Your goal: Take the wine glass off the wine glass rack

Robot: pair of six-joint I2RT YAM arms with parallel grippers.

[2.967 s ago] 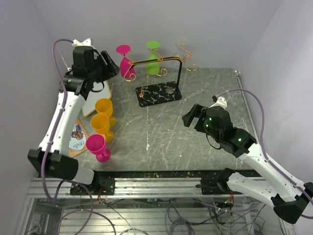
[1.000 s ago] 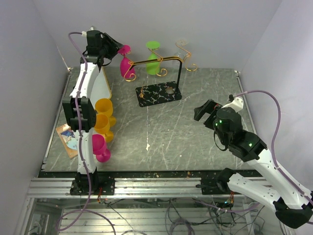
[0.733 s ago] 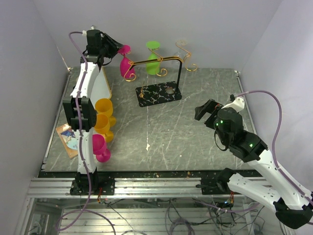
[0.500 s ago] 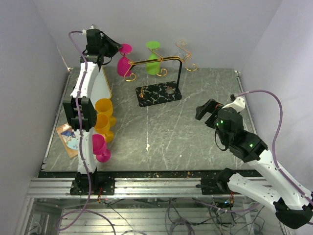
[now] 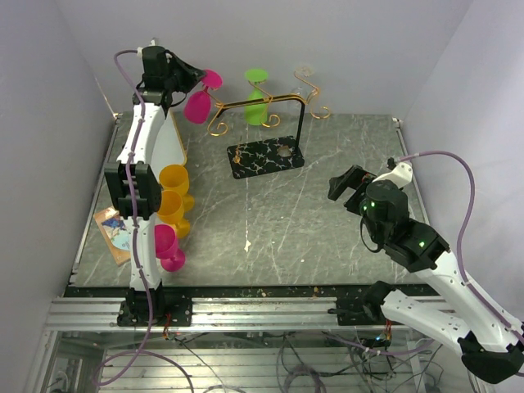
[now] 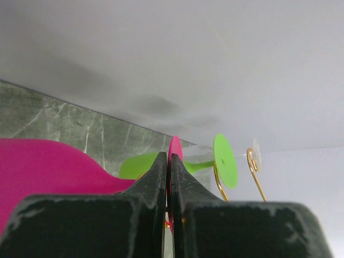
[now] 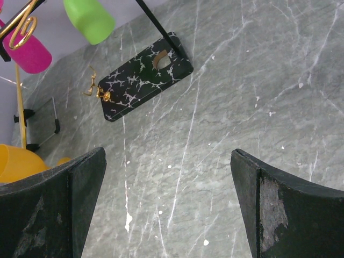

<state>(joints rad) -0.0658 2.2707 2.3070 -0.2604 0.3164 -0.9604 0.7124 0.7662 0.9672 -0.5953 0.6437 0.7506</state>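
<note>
Top external, upper left: left hand (image 5: 191, 80) clamps pink glass (image 5: 196, 106); slide it level off the rack (image 5: 264, 157), sparing green glass (image 5: 256, 106).

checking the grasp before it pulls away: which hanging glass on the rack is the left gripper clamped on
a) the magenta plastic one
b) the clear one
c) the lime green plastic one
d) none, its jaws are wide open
A: the left gripper is shut on the round foot of the magenta plastic wine glass, right at its edge, while the lime green glass and the clear glass hang untouched on the gold wire rack.
</note>
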